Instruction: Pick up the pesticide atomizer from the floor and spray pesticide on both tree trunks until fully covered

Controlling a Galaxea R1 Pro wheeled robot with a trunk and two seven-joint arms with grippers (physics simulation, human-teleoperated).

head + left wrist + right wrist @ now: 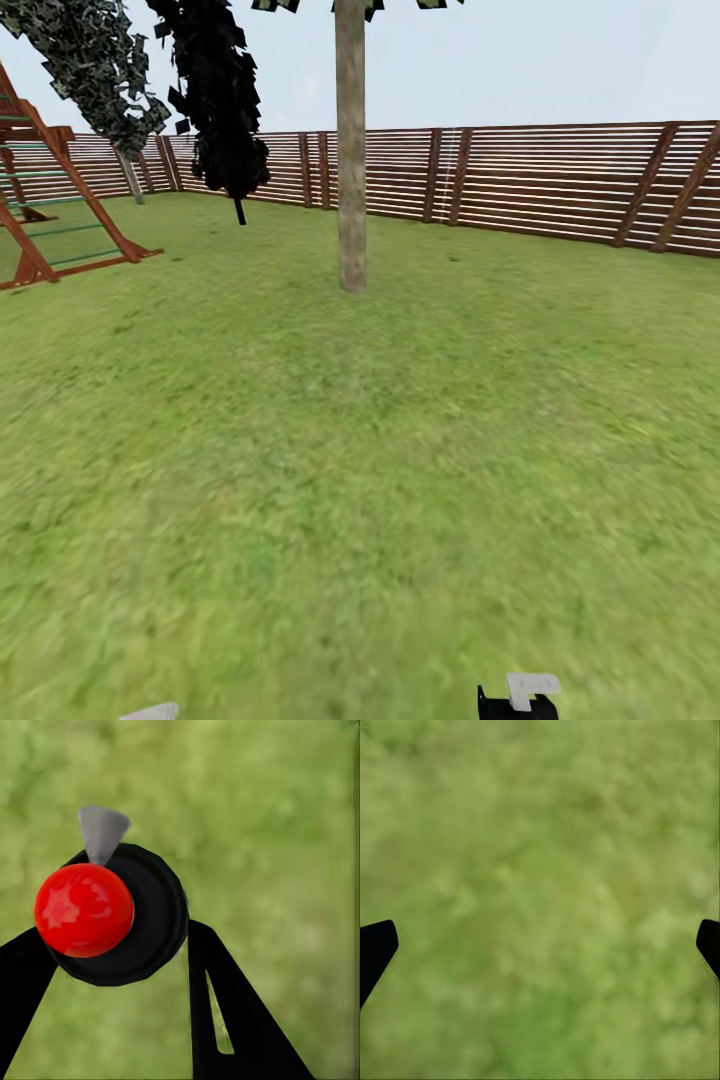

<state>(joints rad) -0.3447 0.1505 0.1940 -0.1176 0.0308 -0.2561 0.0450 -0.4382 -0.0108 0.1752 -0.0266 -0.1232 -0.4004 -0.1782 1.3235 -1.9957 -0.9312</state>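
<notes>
The robot stood on the green lawn [360,480] of the garden. A brown fence [560,180] made of flat wooden slats ran along the far side. Near the middle of the head view, a tall tree trunk [350,150] rose straight up from the grass. It was smooth, tan and grey, with no branches low down. To its left hung a dark, almost black tree [222,100], and farther left was another tree with speckled green and white leaves [90,70]. A red-brown wooden climbing frame [50,200] stood at the far left side.

In the left wrist view, the pesticide atomizer [112,915] sat between the two black fingers [232,1020] of the left gripper [124,967]. It looked like a round black bottle with a shiny red top and a small grey nozzle. The fingers pressed against both sides of the bottle, pinching it. Blurry grass lay behind it.

In the right wrist view, the right gripper [540,945] was spread wide, with just its black fingertips [375,945] showing at the sides. Nothing sat between them, and green grass lay beyond.

At the bottom edge of the head view, small white and black bits of the robot's arms [520,695] peeked in. The tree trunk stood well apart from them.
</notes>
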